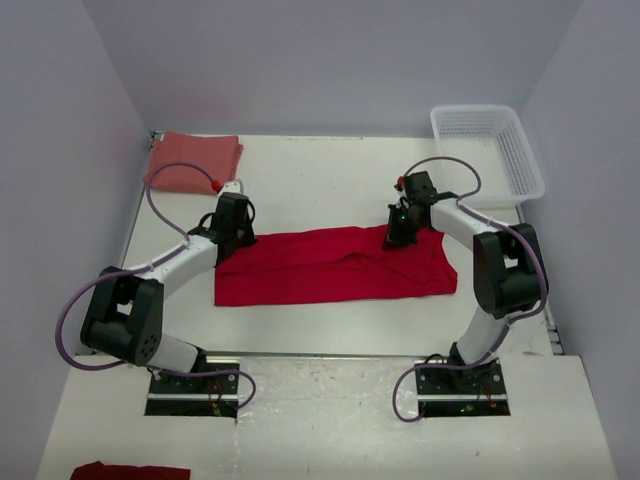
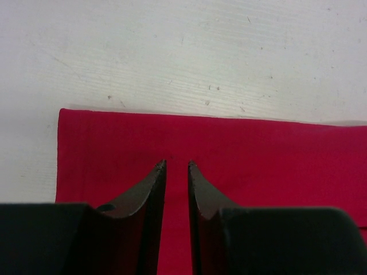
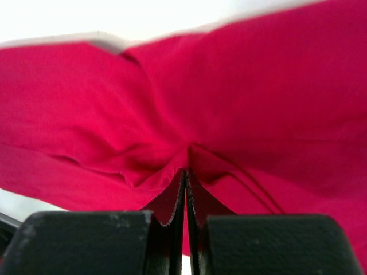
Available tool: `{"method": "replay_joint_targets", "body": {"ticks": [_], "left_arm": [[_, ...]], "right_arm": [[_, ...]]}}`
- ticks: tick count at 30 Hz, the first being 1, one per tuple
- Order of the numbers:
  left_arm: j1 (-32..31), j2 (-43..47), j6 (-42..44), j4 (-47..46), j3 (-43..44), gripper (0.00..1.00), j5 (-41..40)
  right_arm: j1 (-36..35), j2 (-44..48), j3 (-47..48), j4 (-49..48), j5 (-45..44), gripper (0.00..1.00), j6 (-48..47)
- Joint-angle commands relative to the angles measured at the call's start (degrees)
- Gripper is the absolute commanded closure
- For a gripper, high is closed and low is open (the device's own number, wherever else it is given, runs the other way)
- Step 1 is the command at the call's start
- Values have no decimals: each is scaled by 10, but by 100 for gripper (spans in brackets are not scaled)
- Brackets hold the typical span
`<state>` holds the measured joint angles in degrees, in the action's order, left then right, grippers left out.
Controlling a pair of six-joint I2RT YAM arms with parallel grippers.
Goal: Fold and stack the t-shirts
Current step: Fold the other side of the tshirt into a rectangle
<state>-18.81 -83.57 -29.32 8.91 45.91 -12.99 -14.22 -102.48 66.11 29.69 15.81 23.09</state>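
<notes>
T-shirts number two: bright red t-shirt (image 1: 335,268) spread, salmon t-shirt (image 1: 192,162) folded; right gripper (image 3: 186,172) clamps the red one, left gripper (image 2: 176,165) jaws slightly apart.

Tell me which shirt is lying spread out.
The bright red shirt in the middle; the paler salmon shirt sits folded at the far left corner.

You're in a robotics lab cell. Plain pale walls (image 1: 330,60) box in a bare white table (image 1: 330,170) on three sides. The left arm (image 1: 160,270) and right arm (image 1: 500,270) are bolted to metal base plates (image 1: 190,392) at the near edge, with loose cables (image 1: 68,325) looping beside them.
</notes>
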Motion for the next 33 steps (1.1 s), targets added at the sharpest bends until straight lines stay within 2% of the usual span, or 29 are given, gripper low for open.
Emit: {"method": "replay_joint_targets", "body": {"ticks": [1, 7, 12, 18, 21, 25, 28, 32, 33], "left_arm": [[-1, -1, 10, -23, 18, 77, -1], [-1, -5, 8, -27, 14, 77, 2], [-1, -3, 9, -28, 9, 77, 0], [-1, -7, 13, -29, 8, 77, 2], [-1, -13, 14, -33, 10, 77, 4], [-2, -21, 9, -50, 13, 80, 51], [-9, -30, 12, -78, 19, 93, 103], [-13, -54, 22, -79, 41, 100, 127], [-13, -61, 31, -79, 51, 100, 135]], "right_arm": [[-24, 74, -29, -11, -17, 100, 6], [-72, 136, -78, -10, -4, 100, 13], [-133, 198, -147, -23, -18, 100, 62], [-214, 273, -249, -58, -53, 75, 126], [-236, 326, -266, -54, -74, 75, 140], [-232, 330, -223, -17, -182, 71, 122], [-216, 261, -148, 22, -238, 72, 105], [-206, 197, -79, 21, -245, 74, 86], [-203, 186, -72, 16, -245, 94, 81]]}}
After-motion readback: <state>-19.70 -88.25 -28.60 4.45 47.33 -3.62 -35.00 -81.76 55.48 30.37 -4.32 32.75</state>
